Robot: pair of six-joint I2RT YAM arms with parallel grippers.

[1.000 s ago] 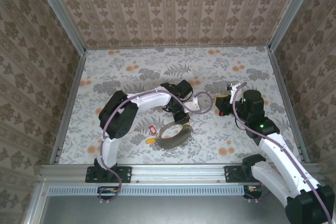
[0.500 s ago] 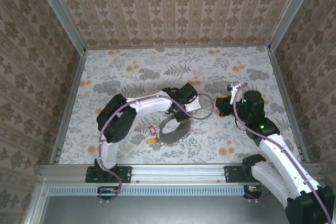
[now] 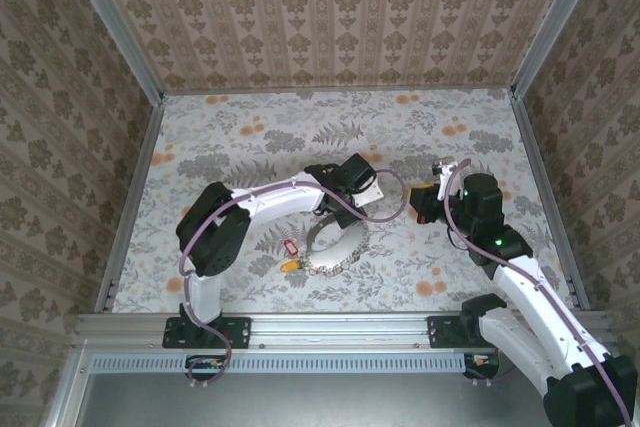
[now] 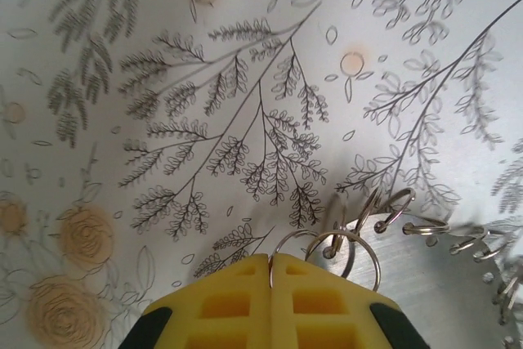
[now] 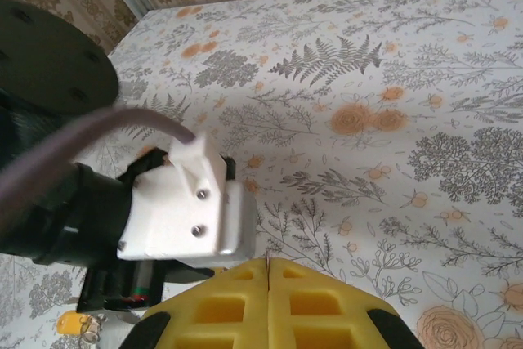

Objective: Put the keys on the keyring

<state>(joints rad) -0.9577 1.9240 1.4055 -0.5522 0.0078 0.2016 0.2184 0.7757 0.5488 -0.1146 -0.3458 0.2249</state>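
Left gripper [image 4: 270, 266] pinches a thin ring of the keyring [image 3: 336, 264], mid-table. Right gripper [image 5: 268, 266] closed, empty. 1 red key [image 3: 291, 246] lies just beside the keyring. Risk: ring slips from the soft pads.

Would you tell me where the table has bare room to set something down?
Bare: the far strip along the back wall, and the left side between the left arm and the side rail. Crowded: the middle, around the keyring, red key, left gripper and right gripper.
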